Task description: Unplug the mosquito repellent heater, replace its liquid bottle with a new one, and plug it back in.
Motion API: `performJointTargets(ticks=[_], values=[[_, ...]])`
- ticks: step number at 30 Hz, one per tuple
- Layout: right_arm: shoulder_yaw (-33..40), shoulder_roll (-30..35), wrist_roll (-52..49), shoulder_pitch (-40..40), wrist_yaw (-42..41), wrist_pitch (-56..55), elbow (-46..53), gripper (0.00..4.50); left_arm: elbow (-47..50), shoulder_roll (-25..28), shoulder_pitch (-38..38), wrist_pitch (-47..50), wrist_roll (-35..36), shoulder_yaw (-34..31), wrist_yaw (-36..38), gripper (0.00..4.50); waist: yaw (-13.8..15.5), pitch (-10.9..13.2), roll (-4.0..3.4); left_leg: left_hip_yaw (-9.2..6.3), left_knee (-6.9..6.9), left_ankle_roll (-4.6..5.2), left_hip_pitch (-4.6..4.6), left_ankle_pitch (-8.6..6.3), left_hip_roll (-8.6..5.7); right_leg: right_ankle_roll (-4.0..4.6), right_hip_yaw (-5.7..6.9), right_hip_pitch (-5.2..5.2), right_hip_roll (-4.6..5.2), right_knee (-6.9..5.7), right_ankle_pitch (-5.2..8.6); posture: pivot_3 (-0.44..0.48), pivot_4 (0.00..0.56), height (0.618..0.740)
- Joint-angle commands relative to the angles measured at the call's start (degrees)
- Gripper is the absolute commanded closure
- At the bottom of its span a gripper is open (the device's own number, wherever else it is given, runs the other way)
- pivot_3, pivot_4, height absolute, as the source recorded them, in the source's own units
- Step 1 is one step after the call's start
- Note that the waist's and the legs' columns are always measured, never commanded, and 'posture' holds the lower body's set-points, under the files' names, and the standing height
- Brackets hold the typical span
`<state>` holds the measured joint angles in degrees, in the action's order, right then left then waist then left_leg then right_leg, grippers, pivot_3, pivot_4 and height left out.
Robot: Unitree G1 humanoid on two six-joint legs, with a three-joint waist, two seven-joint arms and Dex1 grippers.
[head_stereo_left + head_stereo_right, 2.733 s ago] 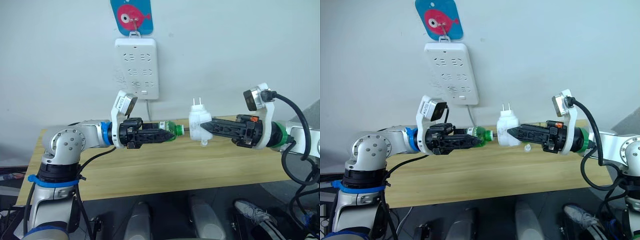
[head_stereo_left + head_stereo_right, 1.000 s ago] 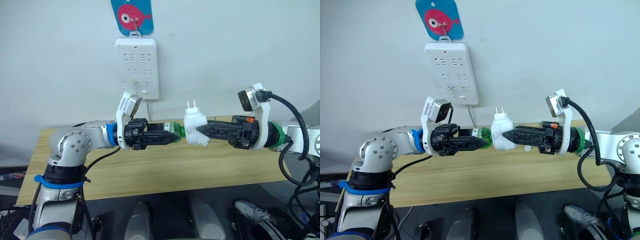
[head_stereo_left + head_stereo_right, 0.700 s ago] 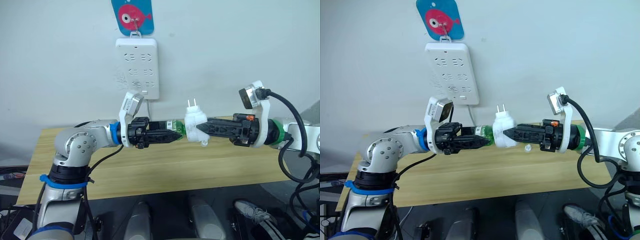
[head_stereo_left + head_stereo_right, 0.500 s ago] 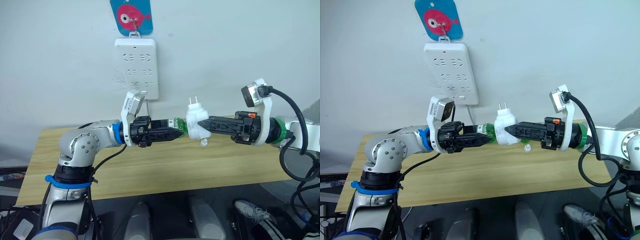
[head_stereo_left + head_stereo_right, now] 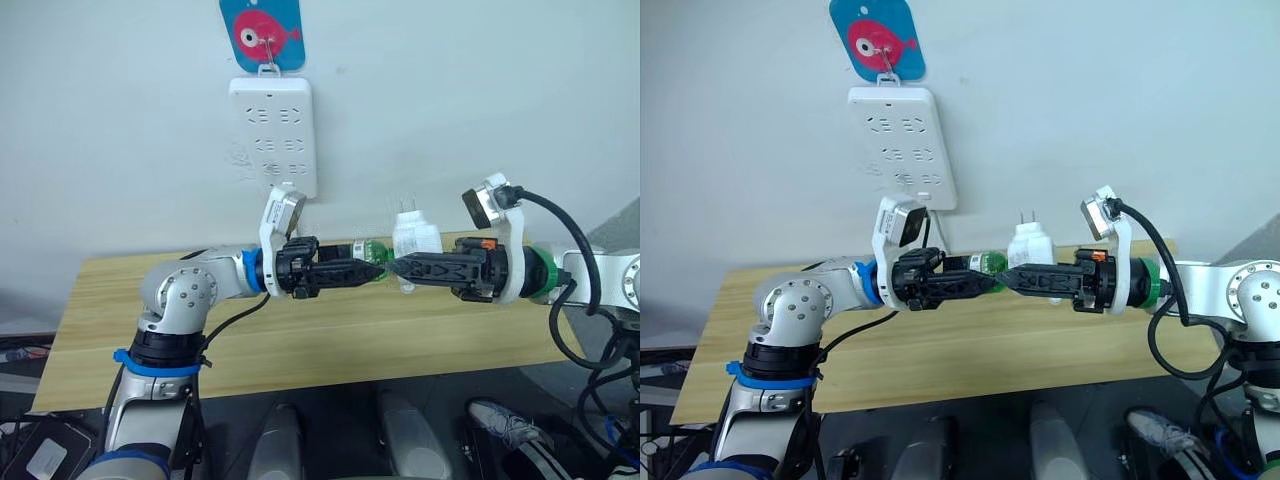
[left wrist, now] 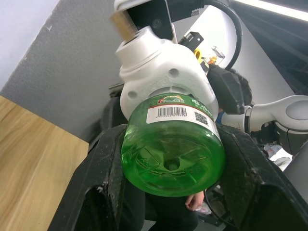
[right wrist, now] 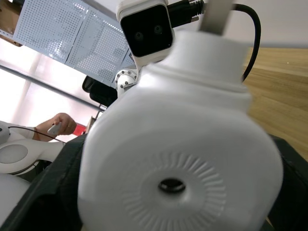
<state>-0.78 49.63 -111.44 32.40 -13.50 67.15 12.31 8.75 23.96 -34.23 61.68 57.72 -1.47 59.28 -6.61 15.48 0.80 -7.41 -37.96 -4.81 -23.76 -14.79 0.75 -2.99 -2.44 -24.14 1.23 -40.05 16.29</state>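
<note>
With both arms raised in front of the wall, the left tool pinches a green liquid bottle across its body, fingers pressed on either side, base toward the wrist. The right tool has opened around the mosquito repellent heater, prongs up. Bottle and heater meet mid-air above the tabletop, the bottle's neck in or at the heater's opening; how far seated, cannot tell.

Handling, as a guess: both pieces look light and rigid. The bottle is smooth, round plastic, likely to spin or slip in a two-finger pinch if twisted hard; the grip across the widest part of the body seems right. The heater's rounded shell is slick too; better held on its flanks, clear of prongs and hole.

The white socket strip hangs on the wall behind, below a blue fish hook.
</note>
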Motion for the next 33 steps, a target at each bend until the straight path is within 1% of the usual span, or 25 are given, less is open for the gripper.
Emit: performJointTargets(ticks=[1,5,8,11,13,14,15,17,18,20,21,22,24,27,29,30,31,33], values=[[1.47,0.97,-1.56,0.57,-0.98,-0.07,1.00,0.00,0.62,0.00,-0.46,-0.97,1.13,-1.18,-0.32,2.18,0.00,0.00,0.00,0.01,0.00,0.00,0.00,0.00,0.00,0.00,0.00,0.00,0.00,0.00,0.00,-0.188,0.200,0.725],[1.64,1.88,-0.96,0.23,-1.26,0.04,2.01,0.00,-0.51,-0.80,-1.12,-0.54,2.12,-2.32,-1.65,2.18,0.01,0.00,0.00,0.00,-0.01,0.00,-0.01,0.00,0.00,0.00,0.00,0.00,0.00,0.00,0.00,-0.189,0.201,0.725],[2.54,3.08,3.08,-0.98,-3.77,0.73,4.88,0.00,-1.50,-1.45,-1.68,-0.49,2.50,-3.07,-2.87,2.18,0.02,0.00,0.00,0.01,-0.01,0.00,-0.01,0.00,-0.01,0.00,0.00,0.00,0.01,0.01,0.00,-0.190,0.201,0.725],[3.71,5.05,14.24,-4.85,-10.16,0.29,12.31,0.00,-2.85,-1.84,-2.59,-0.32,2.71,-3.75,-3.83,2.18,0.28,-0.01,0.01,-0.04,0.00,0.00,-0.03,0.00,-0.02,0.00,0.04,0.01,0.01,0.01,0.00,-0.195,0.201,0.725],[4.65,5.65,21.26,-7.97,-14.59,-2.31,16.16,0.00,-3.43,-1.81,-3.15,0.03,2.89,-3.95,-3.96,2.18,0.17,-0.02,0.01,-0.03,-0.01,-0.01,-0.03,0.00,-0.01,-0.01,0.06,0.01,0.00,0.04,0.00,-0.196,0.201,0.725],[6.06,4.45,22.37,-10.14,-15.20,-4.18,16.82,0.00,-3.72,-1.66,-3.45,0.38,3.03,-3.98,-3.81,2.18,0.19,-0.02,0.02,-0.01,-0.01,-0.01,-0.02,0.01,-0.02,-0.01,0.05,0.01,0.01,0.03,0.00,-0.199,0.201,0.725],[7.17,3.69,25.56,-12.09,-16.88,-6.71,18.15,0.00,-3.92,-1.48,-3.64,0.73,3.17,-3.97,-3.65,2.18,0.14,-0.03,0.03,-0.03,-0.02,-0.01,-0.02,0.00,-0.02,-0.01,0.06,0.02,0.01,0.03,0.00,-0.203,0.201,0.725],[7.67,4.49,32.16,-14.84,-20.31,-9.55,19.90,0.00,-4.20,-0.91,-3.96,1.57,3.50,-3.82,-3.05,2.18,0.09,-0.04,0.00,0.01,-0.04,-0.02,-0.01,0.01,-0.02,-0.01,0.03,0.01,0.02,0.00,0.00,-0.205,0.200,0.725],[7.86,5.75,33.84,-15.47,-23.07,-9.50,19.25,0.35,-4.31,-0.51,-4.12,2.28,3.92,-3.77,-2.71,2.18,0.06,-0.04,0.00,0.01,-0.04,-0.03,0.00,0.01,-0.02,-0.02,0.02,0.02,0.02,0.00,0.00,-0.208,0.200,0.725],[8.13,7.63,36.40,-16.04,-27.56,-9.63,17.14,0.81,-4.38,0.27,-4.34,3.61,4.68,-3.72,-2.05,2.18,0.03,-0.04,0.00,0.02,-0.05,-0.03,0.01,0.02,-0.02,-0.03,0.01,0.02,0.02,-0.01,-0.01,-0.210,0.200,0.725],[7.51,9.13,39.23,-15.90,-29.86,-10.05,15.82,1.20,-4.31,0.84,-4.44,4.45,5.15,-3.61,-1.52,2.18,0.02,-0.04,0.00,0.01,-0.05,-0.03,0.01,0.02,-0.01,-0.03,0.02,0.02,0.01,-0.01,-0.01,-0.210,0.200,0.725],[7.08,9.90,42.24,-15.85,-32.07,-11.42,14.48,1.48,-4.15,1.42,-4.51,5.13,5.45,-3.43,-0.94,2.18,0.02,-0.04,0.00,0.01,-0.06,-0.02,0.02,0.01,-0.01,-0.03,0.02,0.02,0.01,-0.01,-0.01,-0.210,0.200,0.725],[5.42,10.76,48.91,-14.78,-35.99,-15.14,11.03,2.27,-3.97,2.32,-4.76,6.35,5.97,-3.21,-0.02,2.18,0.00,-0.04,0.00,0.02,-0.06,-0.02,0.03,0.01,-0.01,-0.03,0.02,0.02,0.00,-0.02,-0.01,-0.210,0.200,0.725],[1.69,9.97,58.84,-11.57,-40.11,-21.61,5.94,3.27,-3.54,3.31,-5.03,7.54,6.52,-2.72,1.15,2.18,-0.17,-0.04,0.00,0.05,-0.05,-0.03,0.04,0.01,-0.01,-0.03,0.00,0.02,0.01,-0.01,-0.01,-0.214,0.196,0.725],[-0.64,8.30,63.20,-8.68,-42.37,-24.64,3.34,4.04,-3.23,3.38,-5.09,7.97,6.83,-2.66,1.22,2.18,-0.47,-0.04,0.00,0.06,-0.05,-0.04,0.04,0.02,-0.01,-0.03,-0.01,0.02,0.01,-0.02,-0.01,-0.214,0.196,0.725],[-1.65,7.12,64.97,-7.12,-43.13,-25.87,2.15,4.34,-3.09,3.43,-5.13,8.19,6.97,-2.62,1.30,2.18,-0.66,-0.05,0.01,0.05,-0.04,-0.07,0.04,0.04,-0.01,-0.03,0.00,0.02,0.01,-0.02,-0.01,-0.213,0.195,0.725],[-2.55,5.97,66.25,-5.65,-43.94,-26.59,1.19,4.50,-2.95,3.46,-5.13,8.41,7.12,-2.62,1.28,2.18,-0.83,-0.04,0.00,0.05,-0.04,-0.09,0.05,0.05,0.00,-0.02,0.00,0.02,0.01,-0.01,-0.01,-0.211,0.196,0.725],[-3.91,4.03,68.18,-3.53,-45.65,-27.49,0.16,4.50,-2.68,3.60,-5.10,8.83,7.34,-2.54,1.32,2.18,-0.96,-0.04,0.00,0.03,-0.02,-0.15,0.04,0.09,-0.01,-0.03,0.00,0.01,0.02,-0.02,-0.01,-0.210,0.196,0.725]])
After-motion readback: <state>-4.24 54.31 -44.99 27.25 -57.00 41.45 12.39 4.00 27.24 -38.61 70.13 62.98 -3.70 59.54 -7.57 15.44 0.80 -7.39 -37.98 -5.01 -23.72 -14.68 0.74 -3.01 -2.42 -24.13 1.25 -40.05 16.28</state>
